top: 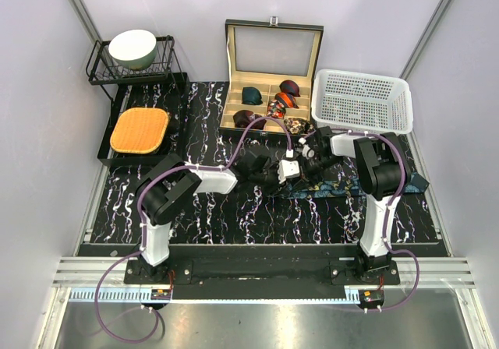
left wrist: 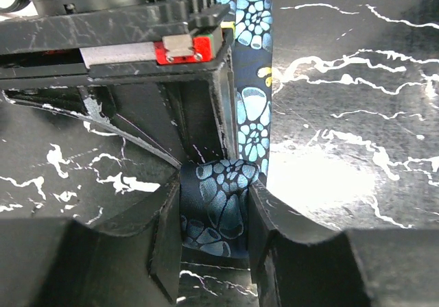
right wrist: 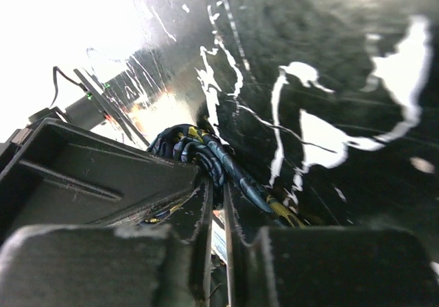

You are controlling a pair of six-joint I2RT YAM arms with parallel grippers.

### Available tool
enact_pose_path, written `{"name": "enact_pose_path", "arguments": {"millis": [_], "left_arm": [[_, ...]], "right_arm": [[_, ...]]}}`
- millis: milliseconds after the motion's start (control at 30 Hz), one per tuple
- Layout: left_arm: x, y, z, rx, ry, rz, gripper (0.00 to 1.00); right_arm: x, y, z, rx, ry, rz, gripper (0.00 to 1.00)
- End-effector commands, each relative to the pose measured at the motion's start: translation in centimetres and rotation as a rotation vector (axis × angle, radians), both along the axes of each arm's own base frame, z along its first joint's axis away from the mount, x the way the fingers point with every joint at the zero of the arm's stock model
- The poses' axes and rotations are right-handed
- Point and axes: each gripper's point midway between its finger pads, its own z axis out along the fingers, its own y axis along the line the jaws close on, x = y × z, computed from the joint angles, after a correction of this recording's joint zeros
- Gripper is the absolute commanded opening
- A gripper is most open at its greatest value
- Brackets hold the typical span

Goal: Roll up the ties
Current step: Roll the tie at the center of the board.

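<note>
Well, a black white-veined tabletop [top: 234, 216] lies beneath my pincers, pale walls [top: 31, 92] around. My left pincer [left wrist: 214, 231] clamps the navy tie [left wrist: 252, 132]; whether my right pincer [right wrist: 216, 183] grips, I cannot tell.

Two arms [top: 168, 197], one hand apiece: left hand [left wrist: 214, 194], right hand [right wrist: 218, 194]. One long navy tie [left wrist: 252, 129] on the desk [top: 234, 216]. One open wooden box [top: 273, 49]; inside, one green coiled tie [top: 251, 95], one red-orange coiled tie [top: 287, 100], two maroon coiled ties [top: 243, 118], plus further patterned coils [top: 277, 111] too crowded to count. One white basket [top: 390, 115]. One wire rack [top: 105, 68], one bowl [top: 132, 47] in it. One orange cushion [top: 140, 129], one black tray [top: 105, 150] beneath.
</note>
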Motion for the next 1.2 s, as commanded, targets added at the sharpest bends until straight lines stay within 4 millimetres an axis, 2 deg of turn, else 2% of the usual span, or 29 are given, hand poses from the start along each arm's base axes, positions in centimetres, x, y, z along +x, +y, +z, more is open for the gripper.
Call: {"name": "enact_pose_path", "arguments": {"millis": [0, 267, 400, 567, 633, 733, 967, 1067, 1167], "left_arm": [[-6.3, 8.6, -11.5, 0.471, 0.21, -0.005, 0.26], [-7.1, 10.1, -13.2, 0.565, 0.247, -0.01, 0.17], [-7.3, 10.5, -13.9, 0.604, 0.261, -0.006, 0.14], [-7.4, 10.7, -14.4, 0.636, 0.259, -0.01, 0.11], [-7.5, 10.7, -14.4, 0.638, 0.258, -0.011, 0.12], [-7.5, 10.6, -14.4, 0.647, 0.252, -0.02, 0.15], [-7.9, 10.5, -14.6, 0.672, 0.265, -0.034, 0.16], [-8.0, 10.5, -14.7, 0.675, 0.265, -0.037, 0.17], [-8.1, 10.7, -14.8, 0.681, 0.263, -0.043, 0.17]], "right_arm": [[2.1, -0.1, 1.9, 0.057, -0.114, 0.001, 0.17], [2.9, -1.2, 3.9, 0.114, -0.093, -0.031, 0.21], [3.7, -1.8, 5.8, 0.157, -0.099, -0.04, 0.25], [3.3, -2.5, 7.5, 0.177, -0.086, -0.052, 0.28], [3.0, -2.5, 7.9, 0.179, -0.1, -0.047, 0.36], [2.2, -2.4, 7.4, 0.197, -0.077, -0.054, 0.42], [0.6, -2.8, 4.2, 0.149, -0.084, -0.054, 0.41], [0.1, -2.9, 3.0, 0.125, -0.075, -0.053, 0.43], [0.7, -2.9, 2.7, 0.114, -0.103, -0.064, 0.44]]}}
